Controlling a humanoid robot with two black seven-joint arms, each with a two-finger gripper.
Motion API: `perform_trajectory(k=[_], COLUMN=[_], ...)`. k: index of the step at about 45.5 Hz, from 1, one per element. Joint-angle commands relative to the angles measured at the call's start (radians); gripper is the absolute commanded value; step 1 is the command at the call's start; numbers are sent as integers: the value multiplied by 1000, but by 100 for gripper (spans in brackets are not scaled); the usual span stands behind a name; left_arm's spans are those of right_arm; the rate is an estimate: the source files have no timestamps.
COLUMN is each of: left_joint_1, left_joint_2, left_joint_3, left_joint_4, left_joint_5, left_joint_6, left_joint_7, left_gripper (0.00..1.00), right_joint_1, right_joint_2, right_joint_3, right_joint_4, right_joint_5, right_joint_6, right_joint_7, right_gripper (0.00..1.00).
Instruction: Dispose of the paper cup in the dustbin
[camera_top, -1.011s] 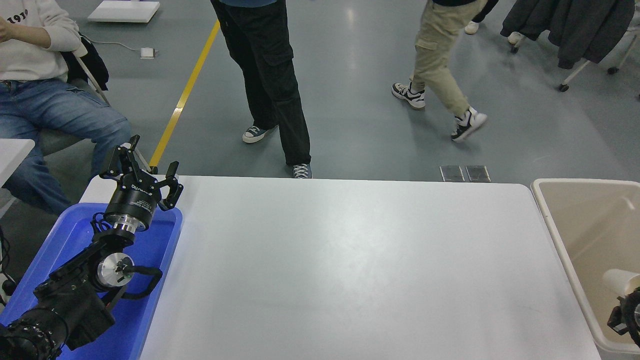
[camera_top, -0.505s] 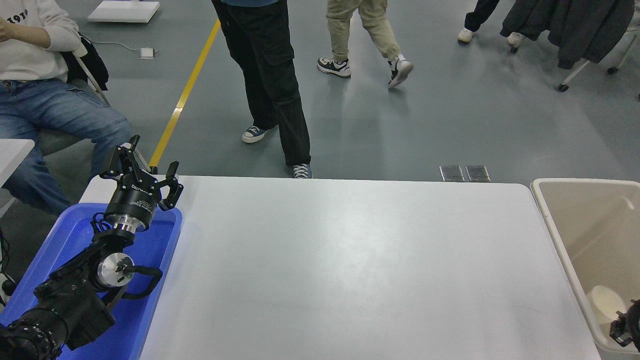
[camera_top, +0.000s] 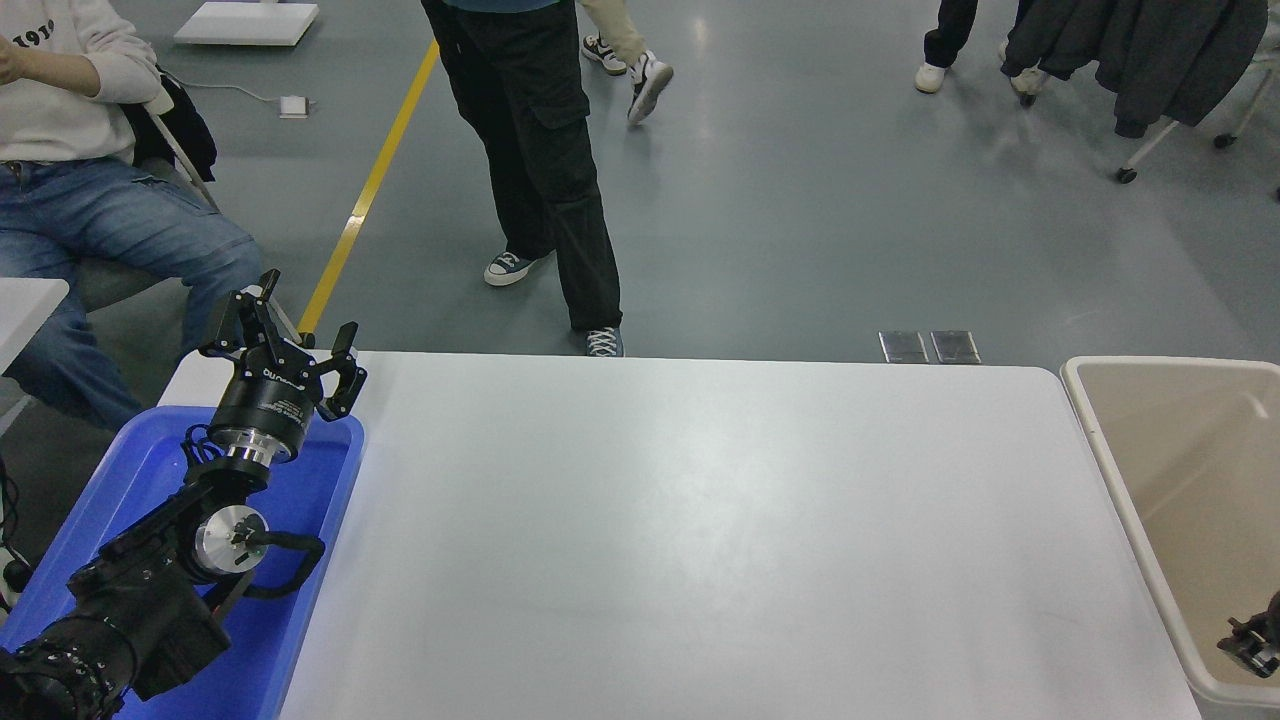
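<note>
My right gripper (camera_top: 1255, 645) shows only as a small black bit at the right edge, low down, over the inside of the bin (camera_top: 1120, 480); so little of it shows that I cannot tell if its fingers are apart or together; nothing can be seen in it. The cup does not show anywhere, not on the table (camera_top: 700, 520) and not in the part of the bin that can be seen, so I cannot tell where it lies from my gripper. The bin is big and beige with a pale rim, and it stands tight against the right end of the table; its inside looks smooth and tan. My left gripper (camera_top: 285, 345) is parked at the far left, held up over the back end of the blue tray (camera_top: 330, 500); its fingers are spread apart and hold nothing; the black arm behind it runs down to the lower left corner. The blue tray sits at the left edge of the table. Past the table a person in black trousers (camera_top: 545, 170) stands on the grey floor; another person in jeans (camera_top: 110, 230) sits at the far left; a yellow line (camera_top: 370, 190) runs across the floor.
</note>
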Motion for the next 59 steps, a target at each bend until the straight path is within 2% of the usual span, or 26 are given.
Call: perform_trajectory(k=[1, 12, 21, 29, 46, 59], left_joint_1=[1, -1, -1, -1, -3, -3], left_joint_2=[0, 0, 0, -2, -2, -2], left_joint_3=[0, 2, 2, 3, 3, 3], left_joint_4=[0, 0, 0, 2, 2, 3], left_joint_5=[0, 0, 0, 0, 0, 0], left_joint_6=[0, 0, 0, 0, 2, 2], left_joint_7=[0, 0, 0, 0, 0, 0], left_gripper=[100, 100, 100, 100, 100, 100], right_joint_1=[75, 153, 214, 260, 317, 277], right_joint_2=[-6, 8, 6, 12, 95, 35], right_joint_3=[-46, -141, -103, -79, -32, 34], right_joint_4=[-4, 1, -1, 4, 13, 375], right_joint_5=[-16, -88, -84, -82, -79, -84], right_joint_6=[1, 4, 168, 260, 508, 511], right_joint_7=[1, 0, 0, 0, -4, 3], right_gripper=[100, 100, 100, 100, 100, 100])
